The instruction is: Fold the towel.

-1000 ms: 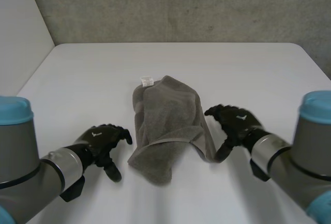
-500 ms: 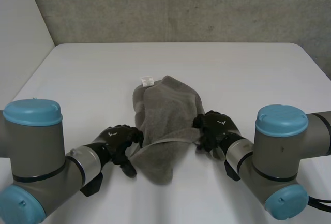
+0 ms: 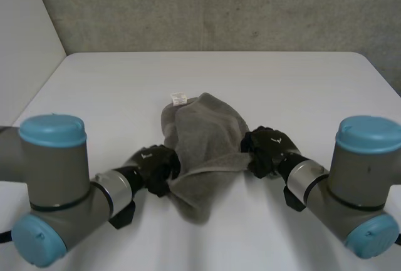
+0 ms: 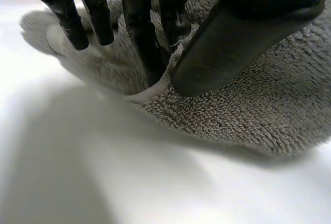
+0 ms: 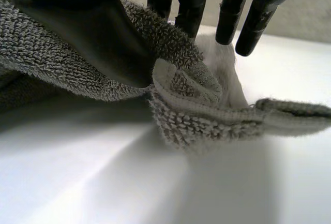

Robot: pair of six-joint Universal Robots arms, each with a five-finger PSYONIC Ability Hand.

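Grey terry, rumpled and half doubled on itself: the towel [image 3: 203,136] lies on the white table [image 3: 294,83] with its small white label [image 3: 178,97] at the far end. From that label the cloth runs down toward the robot and ends in a loose near corner.

The left hand [image 3: 156,164] is at the towel's side edge, well nearer the robot than the label and on the label's side of the cloth. In its wrist view the thumb [image 4: 232,48] presses down on the pile while the fingers [image 4: 142,32] curl in behind the hem, so it holds the edge in a pinch. The right hand [image 3: 266,149] is on the opposite edge, across the cloth from the label. Its thumb [image 5: 98,32] lies on top and its fingers [image 5: 189,1] reach behind a folded bit of hem, so it too grips the towel.

The step in hand looks like securing both side edges before the lift. To do it well, each pinch should take the hem itself and not just the loops, and only one layer if possible. The right hand seems to have a doubled lip, which could drag extra cloth. Then both hands should probably rise together, draw apart to pull out the slack, and carry the near part evenly toward the label.
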